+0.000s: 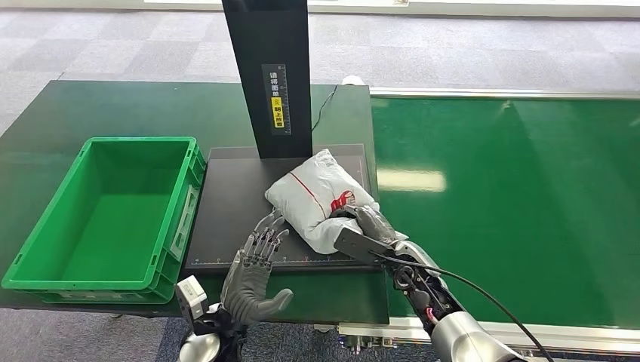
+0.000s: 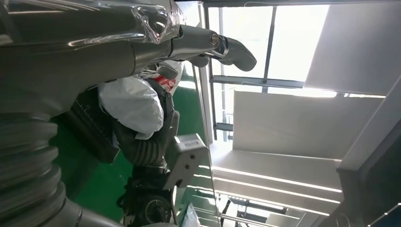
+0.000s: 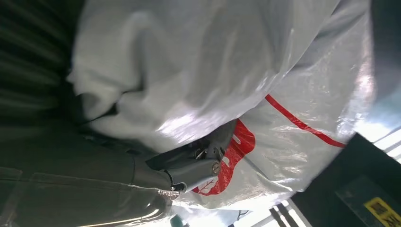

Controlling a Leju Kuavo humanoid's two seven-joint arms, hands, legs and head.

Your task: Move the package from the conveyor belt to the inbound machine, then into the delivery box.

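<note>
White package [image 1: 321, 197], red printed markings, lies on the black inbound machine [image 1: 226, 226] platform. Right robot hand [image 1: 367, 221] grips its near end. Left robot hand [image 1: 255, 275] hovers beside it, fingers apart, holding nothing. Machine column carries a yellow label [image 1: 278, 115], characters illegible. Green delivery box [image 1: 45, 249] sits left.

The black post [image 1: 265, 75] rises from the far edge of the inbound machine [image 1: 226, 219], just behind the package [image 1: 321, 196], barring that side. Between package and green delivery box [image 1: 113, 219] the machine's dark plate lies bare, with the left hand [image 1: 253, 275] at its near edge. The box's right wall [image 1: 175, 226] stands beside the plate.
</note>
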